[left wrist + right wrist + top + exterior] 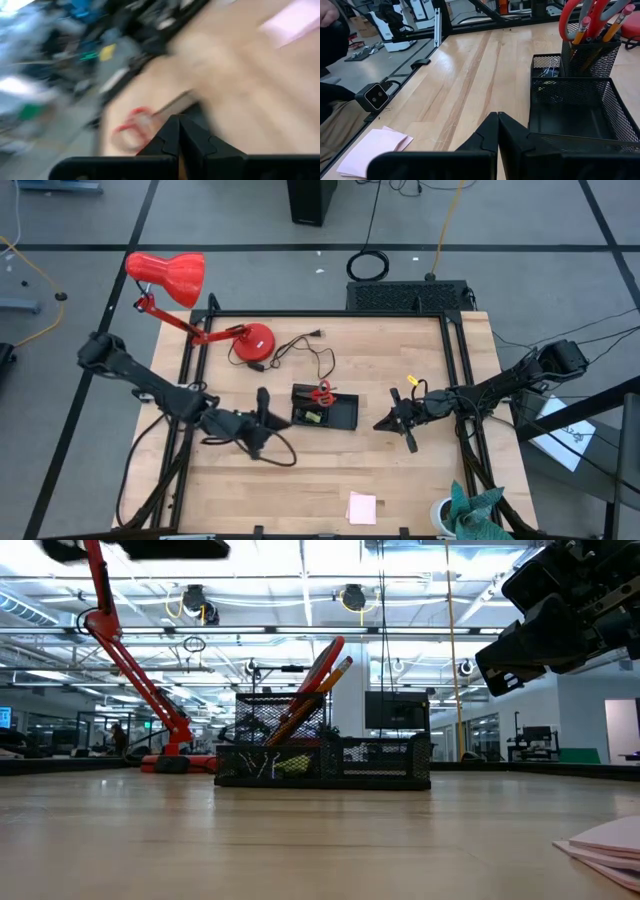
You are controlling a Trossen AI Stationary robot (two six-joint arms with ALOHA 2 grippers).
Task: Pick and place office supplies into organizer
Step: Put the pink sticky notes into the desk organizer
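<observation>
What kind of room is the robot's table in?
Probably a big workshop or robot lab: the low view shows an open hall with ceiling strip lights, and the wooden table stands on a grey floor with cables.

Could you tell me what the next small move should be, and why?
Probably keep the left tool shut and draw it back to the left, away from the organizer. Both tools are shut and empty, and scissors and pencils already stand in the organizer.
</observation>
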